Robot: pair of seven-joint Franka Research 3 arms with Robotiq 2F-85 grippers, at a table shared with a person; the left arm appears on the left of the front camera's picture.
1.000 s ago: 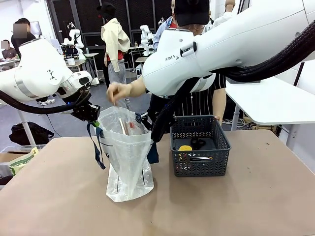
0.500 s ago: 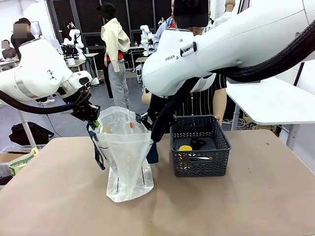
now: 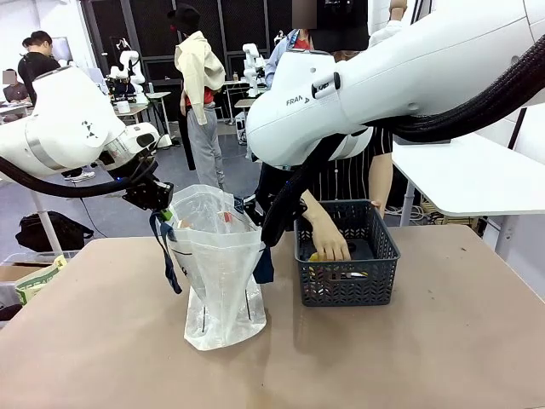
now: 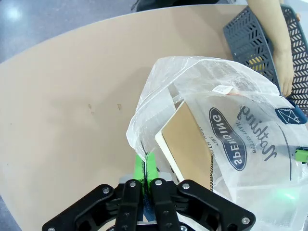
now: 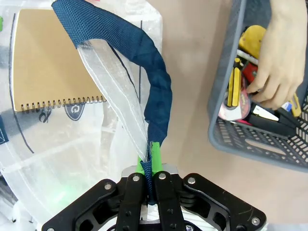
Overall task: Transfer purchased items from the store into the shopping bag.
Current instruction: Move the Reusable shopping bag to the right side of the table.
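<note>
While my left gripper (image 4: 145, 166) is pinching the shopping bag (image 4: 226, 144) rim and my right gripper (image 5: 150, 159) is clamping its navy strap (image 5: 154, 86), I'm spreading the mouth mid-frame. The person's hand (image 3: 328, 243) is digging among purchased items (image 5: 251, 38) in the grey basket, centre right.

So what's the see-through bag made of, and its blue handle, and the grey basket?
The shopping bag looks like thin, crinkly plastic film: you can see a notebook through it. Its blue handle seems to be woven fabric webbing, with a ribbed weave showing. The basket is probably hard moulded plastic, matte dark grey, with a neat lattice of holes.
</note>
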